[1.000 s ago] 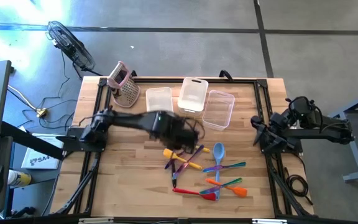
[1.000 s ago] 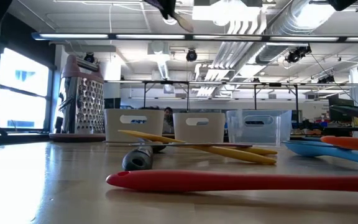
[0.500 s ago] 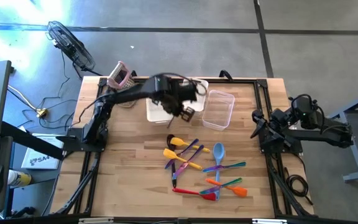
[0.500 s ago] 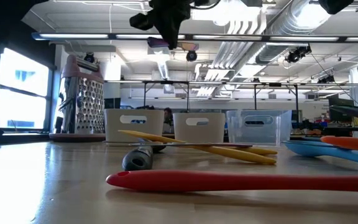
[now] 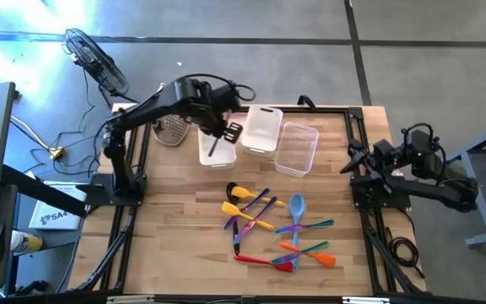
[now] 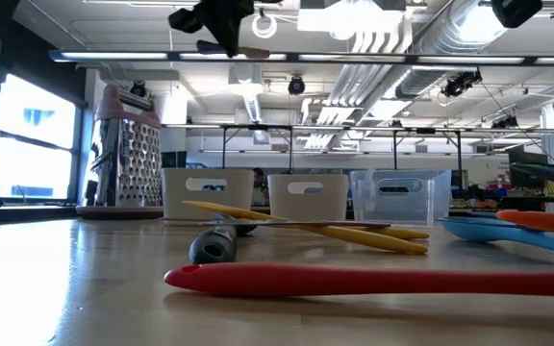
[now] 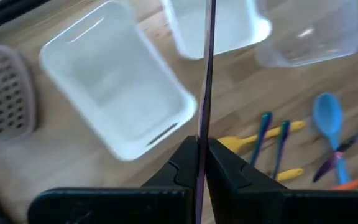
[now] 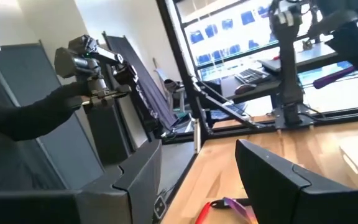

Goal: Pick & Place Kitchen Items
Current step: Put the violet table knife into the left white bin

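We hold our left gripper (image 5: 219,135) clamped on a slim dark utensil (image 7: 206,74) above the tub (image 5: 215,145) at eleven o'clock, judging release comes next, while our right gripper (image 8: 191,180) idles half-open at three o'clock.

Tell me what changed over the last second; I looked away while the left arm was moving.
The left gripper, fingers shut on a slim black-headed purple spatula, swung from the utensil pile back to above the leftmost white plastic tub. The right gripper shifted only slightly at the table's edge; the pile stayed put.
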Tool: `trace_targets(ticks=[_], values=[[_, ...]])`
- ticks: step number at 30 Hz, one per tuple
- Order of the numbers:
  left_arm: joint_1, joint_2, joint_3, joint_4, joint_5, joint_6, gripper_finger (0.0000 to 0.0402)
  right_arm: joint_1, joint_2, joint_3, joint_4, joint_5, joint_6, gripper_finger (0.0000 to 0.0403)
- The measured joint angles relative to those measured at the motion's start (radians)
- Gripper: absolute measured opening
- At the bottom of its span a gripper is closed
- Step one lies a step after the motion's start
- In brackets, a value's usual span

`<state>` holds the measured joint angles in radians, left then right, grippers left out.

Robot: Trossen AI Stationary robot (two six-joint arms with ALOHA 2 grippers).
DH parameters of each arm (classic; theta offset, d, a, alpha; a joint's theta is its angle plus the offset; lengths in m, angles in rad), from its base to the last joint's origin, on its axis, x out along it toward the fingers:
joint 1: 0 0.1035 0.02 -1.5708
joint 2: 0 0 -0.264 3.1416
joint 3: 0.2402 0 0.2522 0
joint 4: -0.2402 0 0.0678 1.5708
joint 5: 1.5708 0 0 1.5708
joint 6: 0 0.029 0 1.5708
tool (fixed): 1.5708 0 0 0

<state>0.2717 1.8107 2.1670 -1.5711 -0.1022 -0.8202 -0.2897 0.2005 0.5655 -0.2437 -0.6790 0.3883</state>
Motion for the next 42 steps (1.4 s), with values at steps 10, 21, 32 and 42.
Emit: trace_targets(ticks=[10, 21, 32, 42], values=[[0.131, -0.106, -0.338, 0.001, 0.244, -0.044, 0.001, -0.057, 0.0, 0.0, 0.023, -0.003, 0.002, 0.0199], [0.202, -0.061, -0.396, 0.0, 0.564, 0.036, 0.001, -0.08, 0.0, 0.0, 0.023, -0.003, 0.004, 0.0199], [0.299, 0.08, -0.396, 0.005, 0.654, 0.17, 0.001, -0.08, 0.0, 0.0, 0.022, 0.0, 0.037, 0.0199], [0.353, 0.149, -0.395, -0.002, 0.688, 0.245, 0.001, -0.08, 0.0, 0.0, 0.011, 0.009, 0.035, 0.0199]])
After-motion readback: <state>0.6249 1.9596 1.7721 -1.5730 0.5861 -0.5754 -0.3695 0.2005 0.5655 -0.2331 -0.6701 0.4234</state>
